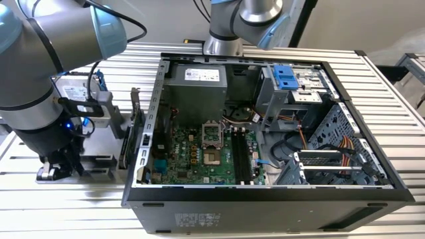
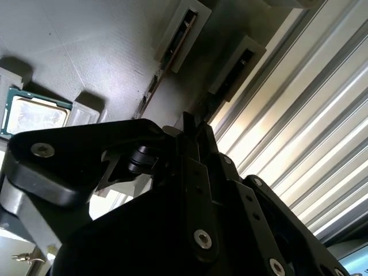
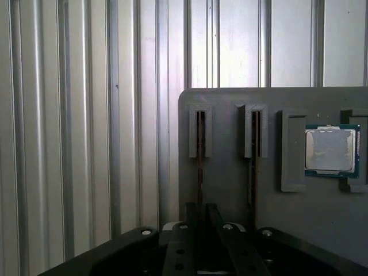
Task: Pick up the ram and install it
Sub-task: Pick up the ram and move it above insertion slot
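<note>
Claw [image 3: 200, 214] at ram [image 3: 199, 172] edge (holder [image 3: 287, 98] rim close).

The ribbed aluminium bench [image 1: 391, 107] carries an open black computer case [image 1: 265, 206] lying on its side. Beside it, toward the exterior view's left, a flat grey holder plate [image 3: 305, 230] rests on the slats.

Exterior view high, angled down onto open case [image 1: 265, 195]. Both wrist views close over grey holder [image 3: 227, 172], sharing processor [image 3: 332, 150].
</note>
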Controlling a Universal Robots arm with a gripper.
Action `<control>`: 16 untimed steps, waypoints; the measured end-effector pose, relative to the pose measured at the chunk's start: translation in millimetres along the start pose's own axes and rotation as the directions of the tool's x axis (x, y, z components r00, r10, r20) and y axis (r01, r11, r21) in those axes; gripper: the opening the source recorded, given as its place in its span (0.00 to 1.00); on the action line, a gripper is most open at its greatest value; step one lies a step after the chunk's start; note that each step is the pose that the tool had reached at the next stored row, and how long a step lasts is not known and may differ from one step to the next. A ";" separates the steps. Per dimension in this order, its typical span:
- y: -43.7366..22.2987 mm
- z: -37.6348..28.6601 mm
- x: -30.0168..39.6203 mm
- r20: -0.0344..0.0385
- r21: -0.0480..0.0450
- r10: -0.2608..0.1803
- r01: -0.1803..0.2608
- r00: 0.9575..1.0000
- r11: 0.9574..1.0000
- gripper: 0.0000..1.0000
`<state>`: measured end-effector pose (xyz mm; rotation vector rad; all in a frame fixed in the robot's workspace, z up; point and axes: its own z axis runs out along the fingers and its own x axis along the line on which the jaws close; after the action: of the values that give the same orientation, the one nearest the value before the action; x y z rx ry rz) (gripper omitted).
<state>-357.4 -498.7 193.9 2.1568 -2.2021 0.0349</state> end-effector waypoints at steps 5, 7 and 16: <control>0.0 0.0 0.2 0.000 0.000 0.000 0.000 1.000 1.000 0.00; 0.0 0.0 0.6 0.000 0.000 0.000 0.000 1.000 1.000 0.00; 0.0 0.0 1.0 0.000 0.000 0.000 0.000 1.000 1.000 0.00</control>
<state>-357.4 -499.7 193.9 2.1568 -2.2020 0.0349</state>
